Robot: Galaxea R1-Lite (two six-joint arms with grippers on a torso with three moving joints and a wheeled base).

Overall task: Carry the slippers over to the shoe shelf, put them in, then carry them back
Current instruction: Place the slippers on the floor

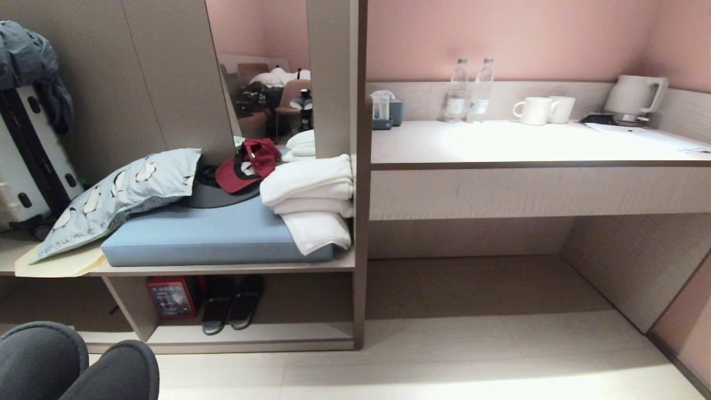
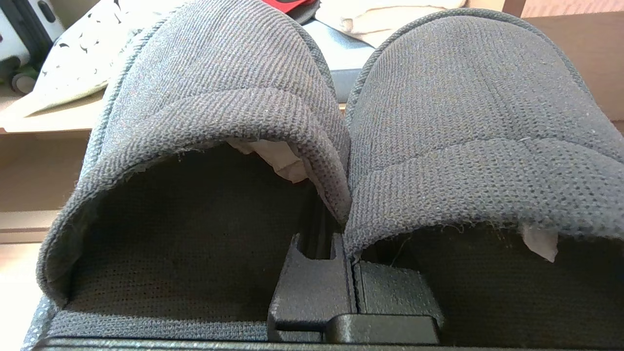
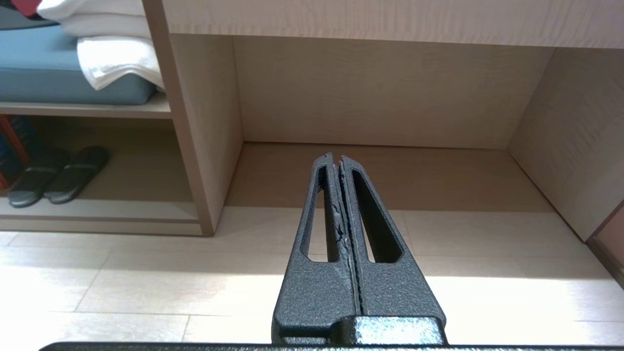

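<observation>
Head view shows the slippers (image 1: 72, 364) at the lower left corner, short of the shoe shelf (image 1: 250, 333), where a dark pair (image 1: 232, 303) lies. Left wrist view: left gripper (image 2: 336, 253) clamped on their touching inner edges. Right wrist view: right gripper (image 3: 336, 161) pressed together, empty, above the floor (image 3: 146, 287).

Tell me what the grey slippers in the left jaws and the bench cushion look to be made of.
The charcoal-grey closed-toe slippers look like woven or knitted fabric: a fine ribbed weave shows, matte, with frayed edges. The flat pale blue bench cushion looks like smooth, matte upholstery, possibly fabric or faux leather; the surface shows no weave, so it stays open.
</observation>
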